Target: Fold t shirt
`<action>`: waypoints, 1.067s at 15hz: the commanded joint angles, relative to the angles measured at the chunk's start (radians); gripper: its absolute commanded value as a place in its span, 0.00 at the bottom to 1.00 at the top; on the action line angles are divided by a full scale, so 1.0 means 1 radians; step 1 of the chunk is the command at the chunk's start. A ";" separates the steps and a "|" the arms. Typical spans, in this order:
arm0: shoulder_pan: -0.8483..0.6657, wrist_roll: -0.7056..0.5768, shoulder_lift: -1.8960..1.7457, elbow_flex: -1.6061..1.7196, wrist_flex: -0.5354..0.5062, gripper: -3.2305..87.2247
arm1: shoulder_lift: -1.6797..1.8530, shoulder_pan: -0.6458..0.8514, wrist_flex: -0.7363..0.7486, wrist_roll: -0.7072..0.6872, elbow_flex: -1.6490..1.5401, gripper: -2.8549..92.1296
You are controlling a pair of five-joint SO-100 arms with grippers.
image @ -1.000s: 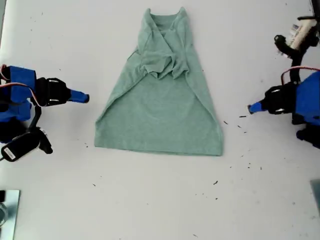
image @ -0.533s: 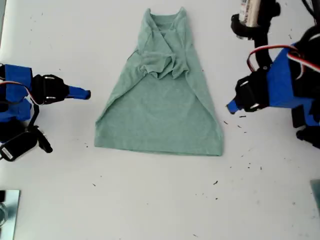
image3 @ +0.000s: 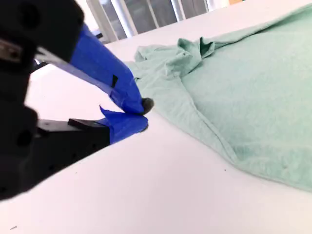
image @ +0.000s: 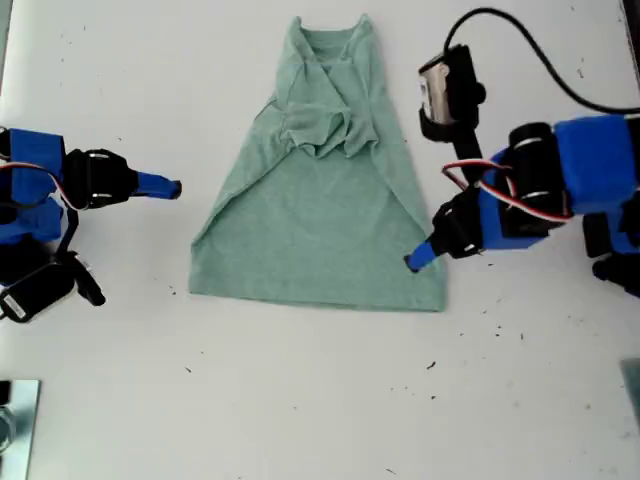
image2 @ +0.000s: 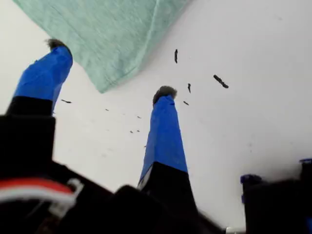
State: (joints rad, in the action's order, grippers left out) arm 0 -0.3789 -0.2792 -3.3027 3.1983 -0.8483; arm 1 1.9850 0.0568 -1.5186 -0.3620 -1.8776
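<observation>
Sage-green cotton, the t shirt [image: 325, 180] lies flat mid-desk [image: 300, 400], sleeves tucked inward, hem toward the exterior view's bottom. Over the last second my first gripper [image2: 109, 68] has swung in from the exterior view's right edge and now hovers over the hem's corner, jaws spread with the corner between the tips but not yet pinched. My second gripper [image3: 139, 112] has stayed parked off the cloth at the exterior view's left, jaws clenched on nothing. A corner grab for the next fold looks imminent.
</observation>
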 commanded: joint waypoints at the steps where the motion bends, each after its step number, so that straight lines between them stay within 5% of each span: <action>1: 0.008 0.000 -0.008 0.008 0.002 0.03 | 0.012 -0.038 0.241 0.034 -0.218 0.37; 4: 0.009 0.000 -0.008 0.009 0.002 0.03 | -0.163 -0.115 0.586 0.132 -0.428 0.23; 5: 0.009 0.000 -0.009 0.009 0.002 0.03 | -0.261 -0.126 0.611 0.144 -0.400 0.08; 7: 0.011 0.000 -0.009 0.009 0.002 0.03 | -0.278 -0.127 0.600 0.110 -0.359 0.02; 11: 0.012 0.000 -0.011 0.009 0.002 0.03 | -0.117 -0.072 0.210 0.002 -0.132 0.02; 14: 0.015 -0.003 -0.015 0.009 0.000 0.03 | -0.107 -0.020 -0.212 -0.110 0.327 0.02; 16: 0.017 -0.002 -0.018 0.011 -0.003 0.03 | -0.124 -0.025 -0.229 -0.137 0.518 0.02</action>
State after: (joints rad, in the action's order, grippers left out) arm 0 -0.3789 -0.2792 -3.3119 3.1983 -0.8483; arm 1 1.8346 0.0230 -1.7196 -0.4725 -1.5171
